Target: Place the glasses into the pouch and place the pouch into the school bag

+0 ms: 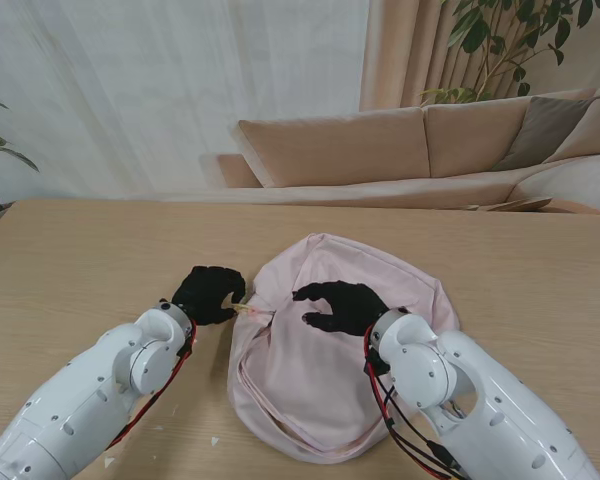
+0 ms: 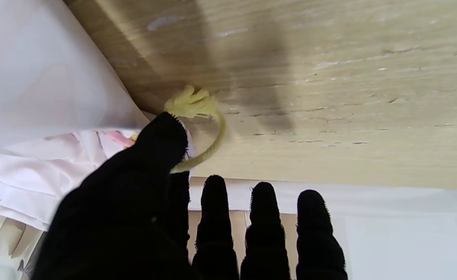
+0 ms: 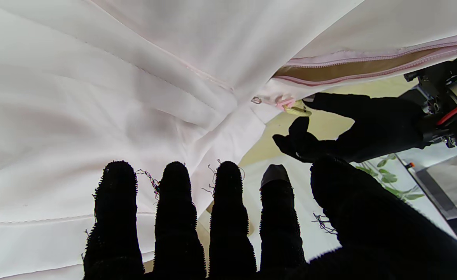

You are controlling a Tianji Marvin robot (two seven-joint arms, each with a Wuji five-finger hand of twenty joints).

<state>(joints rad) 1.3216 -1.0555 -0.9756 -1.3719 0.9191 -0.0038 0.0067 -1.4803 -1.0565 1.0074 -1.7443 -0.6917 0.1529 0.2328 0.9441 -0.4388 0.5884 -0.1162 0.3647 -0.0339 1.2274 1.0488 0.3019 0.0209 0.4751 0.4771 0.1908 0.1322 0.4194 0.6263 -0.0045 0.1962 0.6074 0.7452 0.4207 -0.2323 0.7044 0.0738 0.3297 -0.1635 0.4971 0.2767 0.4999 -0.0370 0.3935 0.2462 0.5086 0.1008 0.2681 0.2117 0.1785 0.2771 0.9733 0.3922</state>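
Bare surface (image 1: pixel 90 250) lies free left and far; the school bag (image 1: pixel 320 400) blocks the middle near

Stand view high, looking down; wrist views close, sharing pink bag (image 1: pixel 330 340) edge.

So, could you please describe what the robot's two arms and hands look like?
Both arms are glossy white, rounded shells with red and black cables running along them near the wrists. The left hand and right hand are five-fingered, covered in fuzzy black fabric gloves with some loose, fraying threads.
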